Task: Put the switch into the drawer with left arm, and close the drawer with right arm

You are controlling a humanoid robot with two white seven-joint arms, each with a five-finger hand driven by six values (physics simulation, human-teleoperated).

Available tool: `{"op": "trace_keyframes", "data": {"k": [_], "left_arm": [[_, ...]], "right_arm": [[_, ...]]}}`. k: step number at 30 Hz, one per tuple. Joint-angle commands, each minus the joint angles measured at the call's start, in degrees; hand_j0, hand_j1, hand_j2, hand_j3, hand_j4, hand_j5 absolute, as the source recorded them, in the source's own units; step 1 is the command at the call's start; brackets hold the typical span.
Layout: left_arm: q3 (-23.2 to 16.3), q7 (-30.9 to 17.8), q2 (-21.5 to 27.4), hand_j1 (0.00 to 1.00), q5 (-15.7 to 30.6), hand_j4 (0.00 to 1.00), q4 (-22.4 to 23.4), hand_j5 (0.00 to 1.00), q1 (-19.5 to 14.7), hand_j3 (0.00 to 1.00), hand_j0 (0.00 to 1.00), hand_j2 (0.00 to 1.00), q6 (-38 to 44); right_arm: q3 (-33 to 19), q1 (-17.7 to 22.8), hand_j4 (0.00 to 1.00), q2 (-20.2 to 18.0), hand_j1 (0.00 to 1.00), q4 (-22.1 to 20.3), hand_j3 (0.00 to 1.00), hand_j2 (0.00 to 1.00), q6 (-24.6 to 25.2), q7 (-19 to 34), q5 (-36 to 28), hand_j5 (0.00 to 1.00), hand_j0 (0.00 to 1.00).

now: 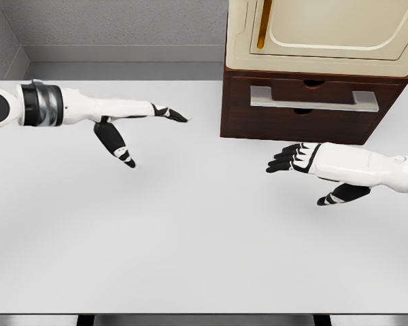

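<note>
In front of the dark wooden drawer cabinet [292, 109] with its stiff metal bar handle [314, 99] (no switch visible to judge), the left hand [132, 122] and right hand [296, 158] hovered spread and empty.

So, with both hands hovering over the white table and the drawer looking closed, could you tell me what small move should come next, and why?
Probably nothing more than easing the right hand back from the dark brown wooden drawer. Its front sits flush, no switch shows on the white table, and the left hand is open, holding nothing, so the job looks done.
</note>
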Motion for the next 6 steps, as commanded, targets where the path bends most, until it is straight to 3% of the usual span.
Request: {"op": "trace_keyframes", "data": {"k": [1, 6], "left_arm": [[0.1, 0.0, 0.0, 1.0, -3.3, 1.0, 0.7, 1.0, 0.0, 1.0, 1.0, 1.0, -0.7], [0.1, 0.0, 0.0, 1.0, -3.6, 1.0, 1.0, 1.0, 0.0, 1.0, 1.0, 1.0, -0.9]], "right_arm": [[0.0, 0.1, 1.0, -0.1, 1.0, 0.0, 1.0, 1.0, 0.2, 0.0, -0.3, 1.0, 1.0], [0.0, 0.4, 1.0, 0.0, 1.0, 0.2, 1.0, 1.0, 0.2, 0.0, -0.3, 1.0, 1.0]]}}
